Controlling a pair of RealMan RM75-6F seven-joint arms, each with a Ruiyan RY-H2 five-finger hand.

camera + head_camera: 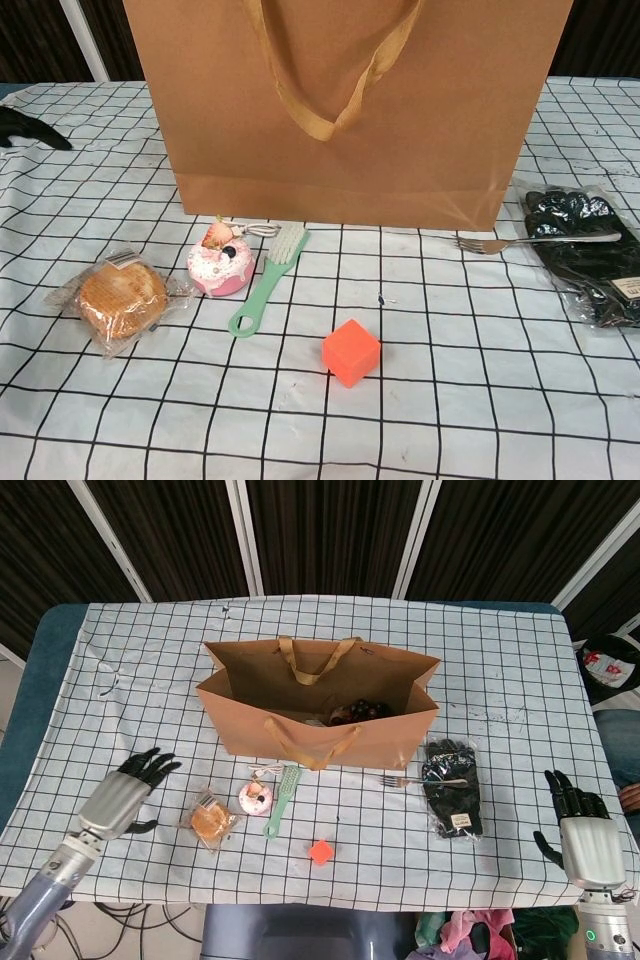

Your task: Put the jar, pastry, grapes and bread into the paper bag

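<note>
The brown paper bag (240, 735) stands open mid-table, and its front wall (450, 120) fills the upper middle of the chest view. Dark grapes (360, 712) lie inside it. In front of the bag lie the wrapped bread (210, 823) (120, 297) and the pink pastry (255, 799) (221, 266). No jar shows in either view. My left hand (125, 795) hovers open just left of the bread, and its dark fingers (25, 128) show at the chest view's left edge. My right hand (585, 840) is open at the table's right front corner, holding nothing.
A green brush (283, 800) (268, 278) lies beside the pastry, and an orange cube (320, 852) (351, 352) sits nearer the front edge. Right of the bag lie a fork (420, 780) (535, 241) and a packet of black gloves (452, 788) (585, 250).
</note>
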